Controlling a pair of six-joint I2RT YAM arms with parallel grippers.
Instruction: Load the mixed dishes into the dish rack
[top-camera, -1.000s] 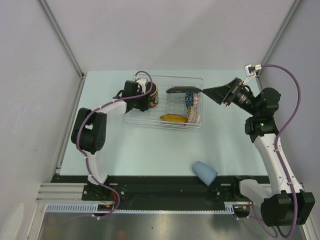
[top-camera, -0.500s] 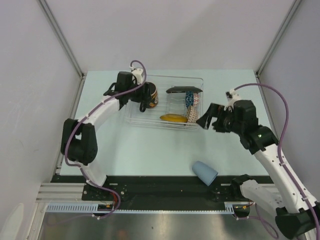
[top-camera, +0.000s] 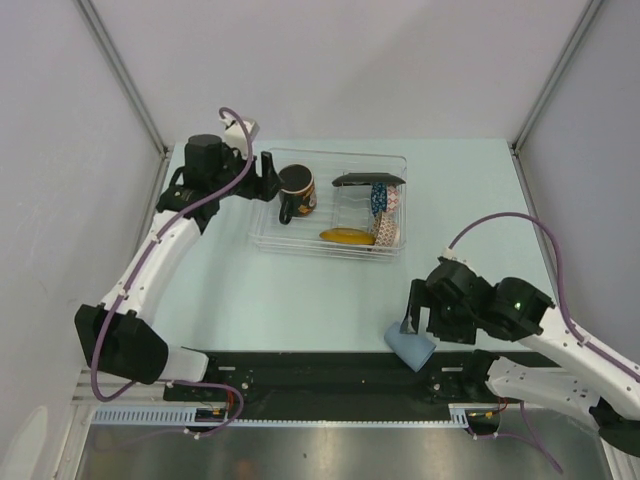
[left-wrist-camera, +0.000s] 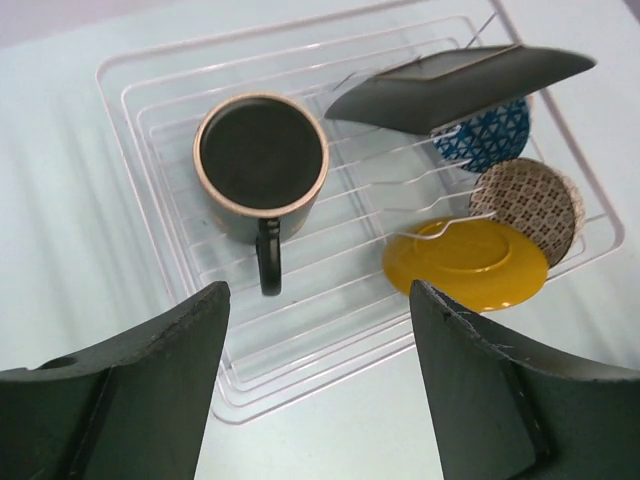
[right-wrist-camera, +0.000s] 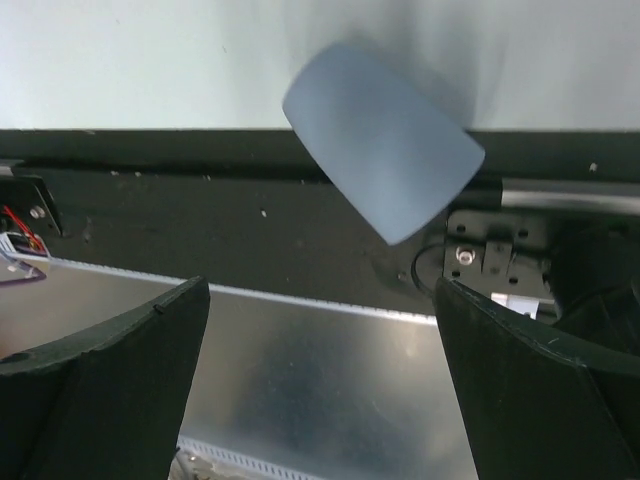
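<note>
Dishes fill most of the rack (top-camera: 262, 238), which sits far and central on the table (top-camera: 300, 295). The mug (top-camera: 297, 190) stands upright in the rack's left half, its handle pointing near. In the right half the black plate (top-camera: 367, 180) leans tilted at the far side, with the blue-white bowl (top-camera: 378, 198) on edge just under it. A brown-patterned disc (top-camera: 386, 228) stands on edge nearer. The yellow saucer (top-camera: 345, 236) lies just beside the disc, at the near wall.

The left gripper (top-camera: 268, 178) hangs at the rack's far left corner, close to the mug. Its fingers are apart with nothing between them. From the left wrist the mug (left-wrist-camera: 260, 160) shows beyond the gripper (left-wrist-camera: 315, 295), clear of both fingers, and the rack's (left-wrist-camera: 130, 150) ribs lie under it.

The cup (top-camera: 410, 346) lies on its side, well apart from the rack. It is at the table's near edge, right of centre, with one end over the black rail (top-camera: 300, 365). The right gripper (top-camera: 425, 318) hangs just over it, fingers spread wide and holding nothing. In the right wrist view the cup (right-wrist-camera: 385, 140) lies past the gripper (right-wrist-camera: 320, 290), touching neither finger. Rail and metal frame fill the space beneath.
</note>
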